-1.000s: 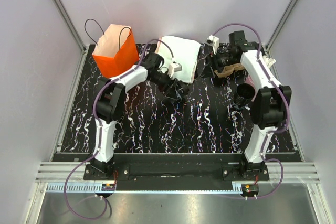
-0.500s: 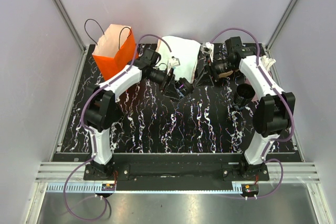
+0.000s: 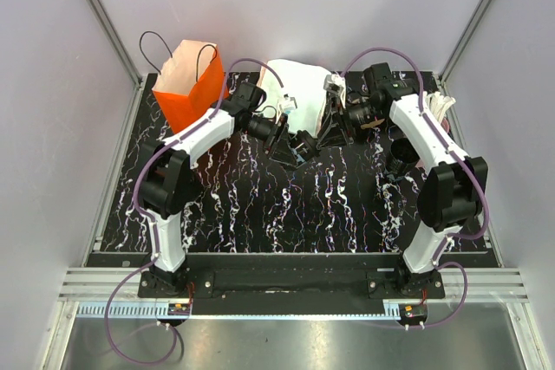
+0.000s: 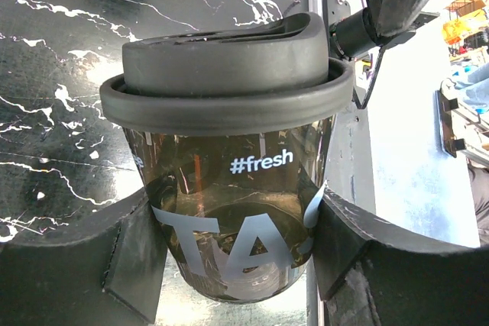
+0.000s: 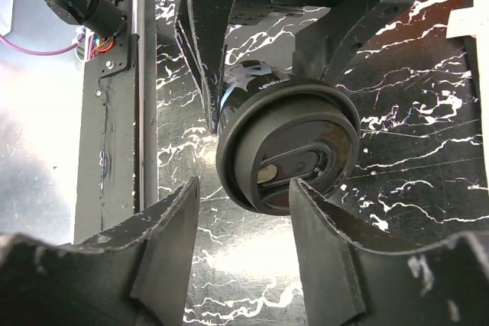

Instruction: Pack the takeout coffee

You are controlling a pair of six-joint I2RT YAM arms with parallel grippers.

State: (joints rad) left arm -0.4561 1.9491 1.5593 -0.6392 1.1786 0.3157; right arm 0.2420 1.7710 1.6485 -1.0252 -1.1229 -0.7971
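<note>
While the left gripper [image 4: 237, 253] pinches the takeout coffee [image 4: 229, 188] by its body, with one finger [image 4: 126, 265] pressed on each side of the dark translucent wall, the right gripper [image 5: 243, 183] is about half open and holds nothing.

The left wrist view shows the cup in the middle of the frame. Its black lid [image 4: 225, 74] sits on the rim, and the white print "#fresh" is on the wall, with larger grey letters below it (only "TA" can be read).

The right wrist view has the same cup in the centre, with the top of the lid turned toward this camera. The left gripper's two fingers come down from the upper edge of the frame and clamp the cup from both sides. The right gripper's own fingers rise from the lower edge, one at each side of the lid's lower rim. I cannot tell if the one at the lower right touches the lid.

From the top external view, both grippers meet in the upper middle of the frame, above the black marbled table [image 3: 260, 205]. They are just in front of the white bag [image 3: 303, 84], and the orange paper bag [image 3: 189, 88] stands at the upper left.
</note>
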